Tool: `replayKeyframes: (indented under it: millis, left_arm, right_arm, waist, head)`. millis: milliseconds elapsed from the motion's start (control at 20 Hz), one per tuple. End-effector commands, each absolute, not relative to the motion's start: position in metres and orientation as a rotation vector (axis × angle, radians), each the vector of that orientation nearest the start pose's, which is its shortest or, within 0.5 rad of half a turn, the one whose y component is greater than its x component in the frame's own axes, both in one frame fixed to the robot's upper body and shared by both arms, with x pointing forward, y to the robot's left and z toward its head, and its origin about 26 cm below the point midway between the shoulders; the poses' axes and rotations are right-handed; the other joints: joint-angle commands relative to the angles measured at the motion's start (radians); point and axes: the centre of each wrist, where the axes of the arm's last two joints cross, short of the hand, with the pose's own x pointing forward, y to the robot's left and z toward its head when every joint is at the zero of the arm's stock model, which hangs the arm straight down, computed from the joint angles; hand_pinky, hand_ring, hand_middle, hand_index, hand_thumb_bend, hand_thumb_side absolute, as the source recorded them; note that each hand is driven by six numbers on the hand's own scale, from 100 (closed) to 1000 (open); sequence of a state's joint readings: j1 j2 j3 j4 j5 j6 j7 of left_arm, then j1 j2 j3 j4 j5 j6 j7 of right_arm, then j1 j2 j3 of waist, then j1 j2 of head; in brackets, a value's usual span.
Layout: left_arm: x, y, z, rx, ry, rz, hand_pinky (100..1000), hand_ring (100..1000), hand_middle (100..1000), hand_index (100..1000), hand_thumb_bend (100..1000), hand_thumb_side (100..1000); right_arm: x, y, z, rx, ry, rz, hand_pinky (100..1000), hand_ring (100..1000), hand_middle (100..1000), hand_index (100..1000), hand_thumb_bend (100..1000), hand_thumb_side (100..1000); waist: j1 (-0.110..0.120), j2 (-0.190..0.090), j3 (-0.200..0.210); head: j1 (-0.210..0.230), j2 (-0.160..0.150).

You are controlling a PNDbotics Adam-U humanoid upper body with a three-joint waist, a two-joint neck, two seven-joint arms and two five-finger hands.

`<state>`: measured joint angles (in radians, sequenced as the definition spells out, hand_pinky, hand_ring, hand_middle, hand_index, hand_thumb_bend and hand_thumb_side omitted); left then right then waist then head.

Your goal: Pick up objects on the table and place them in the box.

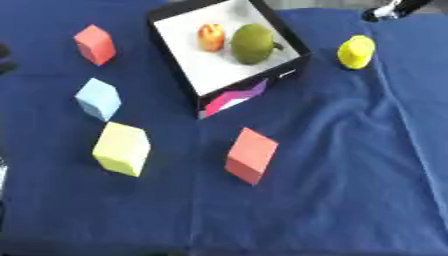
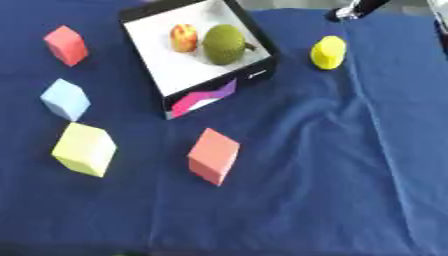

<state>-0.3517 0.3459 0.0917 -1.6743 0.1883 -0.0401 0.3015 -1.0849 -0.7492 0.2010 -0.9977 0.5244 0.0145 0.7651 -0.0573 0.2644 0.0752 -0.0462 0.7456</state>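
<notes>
This looks like a lab or test setup: a bench [image 1: 332, 175] draped in plain blue cloth, with coloured foam blocks [image 1: 252, 155], toy fruit [image 1: 356, 51] and a black-walled box [image 1: 175, 57] laid out as practice props.

You had a table covered in a dark blue cloth [image 1: 332, 165] filling nearly the whole view. The cloth lay in soft wrinkles, with long creases running near to far on the right side and one down the middle. Light fell evenly, without hard shadows. A sliver of pale surface showed at the far edge.
</notes>
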Motion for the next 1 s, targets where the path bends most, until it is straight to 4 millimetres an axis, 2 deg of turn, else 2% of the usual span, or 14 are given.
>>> replayKeyframes:
  millis: [50,450,1000]
  left_arm:
    - [0.346,0.314,0.163,0.304,-2.108,0.145,722,722,585,680,100,735]
    - [0.346,0.313,0.163,0.296,-2.11,0.141,722,723,586,671,100,725]
    - [0.347,0.308,0.165,0.277,-2.116,0.14,722,724,587,671,100,726]
  right_arm:
    - [0.448,-0.376,0.342,-0.741,-1.194,1.346,886,942,864,907,415,306]
    - [0.452,-0.385,0.325,-0.701,-1.147,1.377,888,949,873,926,441,304]
    - [0.464,-0.377,0.299,-0.771,-1.192,1.308,878,937,859,918,505,260]
  waist:
    - [-0.008,-0.029,0.0]
    - [-0.005,-0.025,0.005]
    - [0.001,-0.014,0.019]
  head:
    - [0.001,-0.007]
    - [0.002,-0.012]
    - [-0.002,-0.026]
